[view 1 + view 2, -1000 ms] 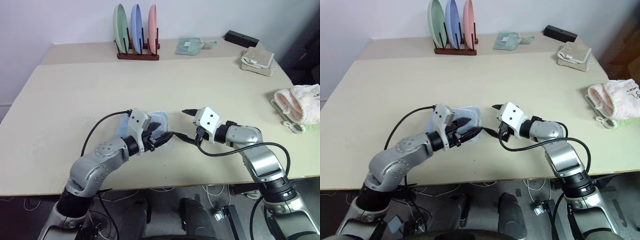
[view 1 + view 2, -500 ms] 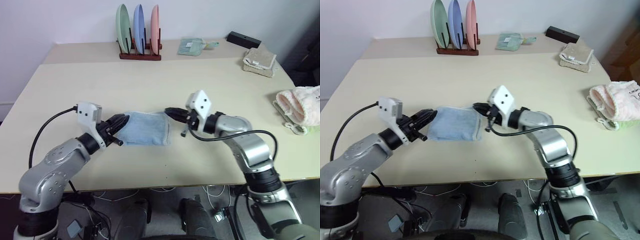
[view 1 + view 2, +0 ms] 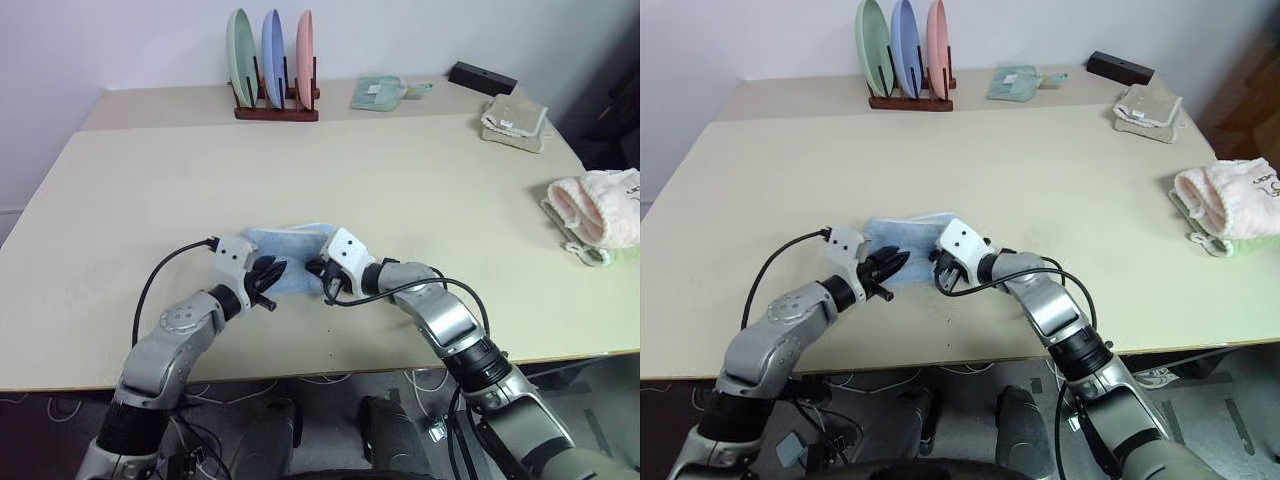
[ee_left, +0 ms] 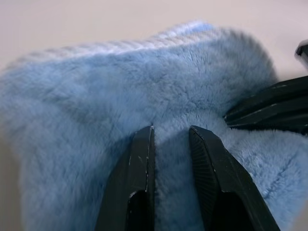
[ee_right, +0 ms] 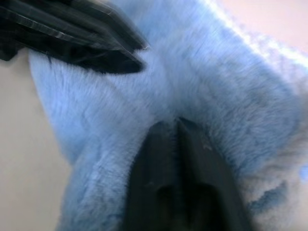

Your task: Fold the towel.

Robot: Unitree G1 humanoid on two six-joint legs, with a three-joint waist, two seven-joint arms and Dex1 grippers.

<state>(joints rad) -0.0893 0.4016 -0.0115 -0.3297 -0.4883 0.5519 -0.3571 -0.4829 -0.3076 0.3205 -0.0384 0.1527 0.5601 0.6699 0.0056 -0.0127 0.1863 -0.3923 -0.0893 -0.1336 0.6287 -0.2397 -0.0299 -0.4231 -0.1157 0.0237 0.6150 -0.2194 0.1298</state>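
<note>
The towel (image 3: 290, 243) is a light blue terry cloth lying in a small folded rectangle on the beige table (image 3: 400, 180), near its front edge. My left gripper (image 3: 272, 277) reaches in from the left and is part shut over the towel's middle; in the left wrist view a fold of blue pile sits between its fingers (image 4: 142, 159). My right gripper (image 3: 316, 270) comes in from the right, close beside the left one. It is shut on the right middle part of the towel, fingertips (image 5: 163, 139) buried in the pile.
At the table's back stand a rack of three plates (image 3: 275, 70), a green cloth (image 3: 378, 92) and a black box (image 3: 483, 77). A beige folded towel (image 3: 514, 122) lies at the back right, a pink-and-white fluffy towel (image 3: 597, 215) at the right edge.
Half a second ago the grippers stood apart at the towel's left and right ends. Both have since moved inward and down to its middle, and the towel has stayed about as wide.
</note>
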